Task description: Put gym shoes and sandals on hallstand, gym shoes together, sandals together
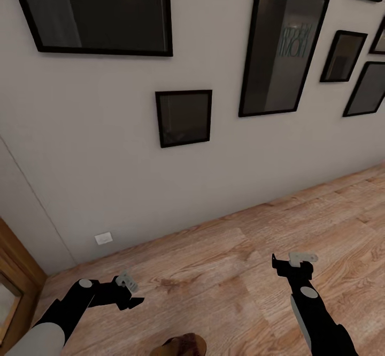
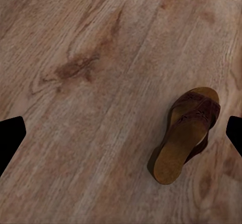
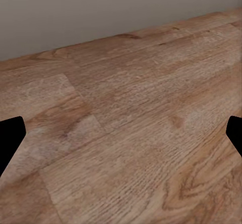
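One brown sandal (image 2: 189,133) with a tan footbed lies flat on the wood-plank corridor floor (image 2: 91,82). In the head view the sandal (image 1: 184,344) is cut off by the bottom edge, between my two arms. My left gripper (image 1: 130,292) hovers above the floor to the sandal's left, open and holding nothing; its dark fingertips (image 2: 10,138) stand wide apart in the left wrist view. My right gripper (image 1: 291,261) is open and empty over bare floor (image 3: 131,133). The gym shoes, the second sandal and the hallstand are out of view.
A pale wall (image 1: 107,147) close ahead carries several black-framed pictures (image 1: 183,117) and a white socket plate (image 1: 104,238) near the floor. A wooden door frame (image 1: 13,270) stands at the left. The floor runs on to the right along the wall.
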Controlling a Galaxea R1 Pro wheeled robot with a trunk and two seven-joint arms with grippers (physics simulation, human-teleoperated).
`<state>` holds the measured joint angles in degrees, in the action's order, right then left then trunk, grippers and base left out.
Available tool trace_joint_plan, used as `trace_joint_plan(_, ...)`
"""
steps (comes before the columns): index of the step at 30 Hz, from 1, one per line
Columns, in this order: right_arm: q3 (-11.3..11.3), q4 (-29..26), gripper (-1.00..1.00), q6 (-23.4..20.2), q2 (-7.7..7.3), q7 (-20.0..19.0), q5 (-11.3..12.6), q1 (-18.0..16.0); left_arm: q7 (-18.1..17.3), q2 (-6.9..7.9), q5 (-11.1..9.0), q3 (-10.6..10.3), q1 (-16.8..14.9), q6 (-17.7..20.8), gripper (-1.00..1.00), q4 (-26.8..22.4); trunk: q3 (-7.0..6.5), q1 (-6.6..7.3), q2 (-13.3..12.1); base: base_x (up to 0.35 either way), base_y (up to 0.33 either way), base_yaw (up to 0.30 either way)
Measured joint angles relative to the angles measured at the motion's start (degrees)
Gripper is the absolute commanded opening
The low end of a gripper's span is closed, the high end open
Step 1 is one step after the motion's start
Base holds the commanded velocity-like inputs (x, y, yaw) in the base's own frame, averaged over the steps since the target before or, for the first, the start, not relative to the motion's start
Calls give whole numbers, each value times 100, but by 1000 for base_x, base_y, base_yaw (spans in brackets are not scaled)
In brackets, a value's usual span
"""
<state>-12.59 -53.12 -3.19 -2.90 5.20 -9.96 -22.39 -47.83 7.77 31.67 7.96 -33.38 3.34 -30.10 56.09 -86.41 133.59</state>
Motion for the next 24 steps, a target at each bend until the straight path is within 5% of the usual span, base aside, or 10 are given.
trace_joint_plan(24,0,-7,100,1,0,0,0,0,-2,-21,-9,3,0,0,100,-9,0,0,0,0,0,0)
